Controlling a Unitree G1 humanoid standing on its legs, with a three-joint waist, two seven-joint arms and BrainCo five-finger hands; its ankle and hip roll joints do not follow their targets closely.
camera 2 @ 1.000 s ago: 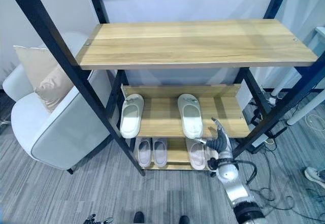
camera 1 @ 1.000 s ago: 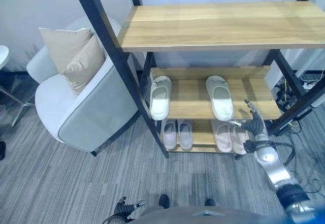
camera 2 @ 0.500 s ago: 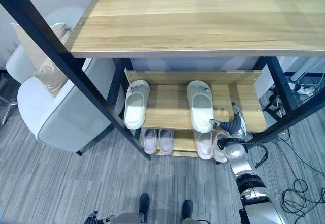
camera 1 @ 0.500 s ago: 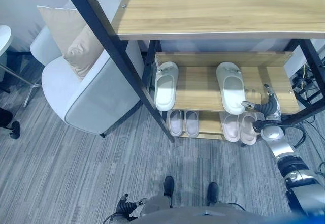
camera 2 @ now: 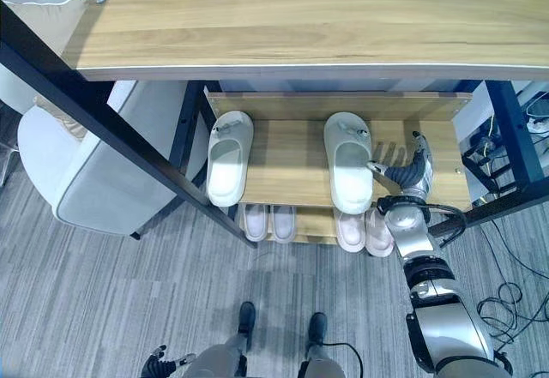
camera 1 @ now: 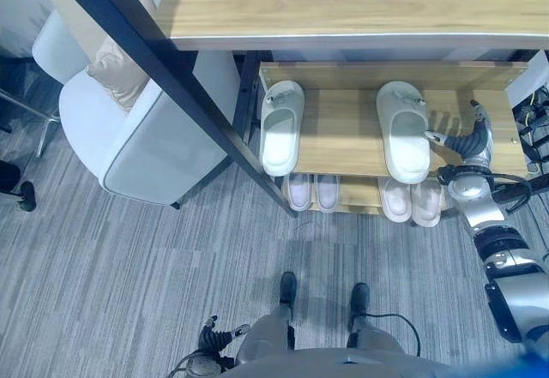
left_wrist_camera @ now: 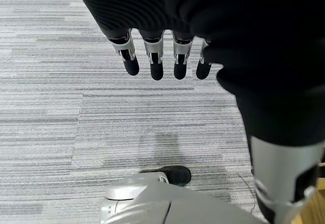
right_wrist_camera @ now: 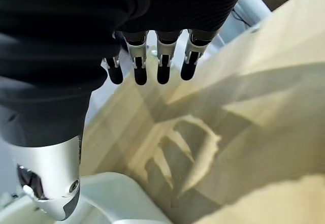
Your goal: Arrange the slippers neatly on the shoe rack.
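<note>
Two pale green foam slippers (camera 1: 280, 127) (camera 1: 405, 141) on wooden shoe rack's middle shelf (camera 1: 343, 142), well apart. Right hand (camera 2: 406, 170) at 3 o'clock of right one. Two pink slipper pairs (camera 1: 311, 192) (camera 1: 411, 200) on bottom shelf. Grey armchair (camera 1: 141, 129) at rack's 9 o'clock.

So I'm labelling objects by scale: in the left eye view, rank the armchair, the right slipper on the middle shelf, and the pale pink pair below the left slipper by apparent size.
1. Armchair.
2. Right slipper.
3. Pink pair, partly hidden by the shelf, so unsure.
</note>
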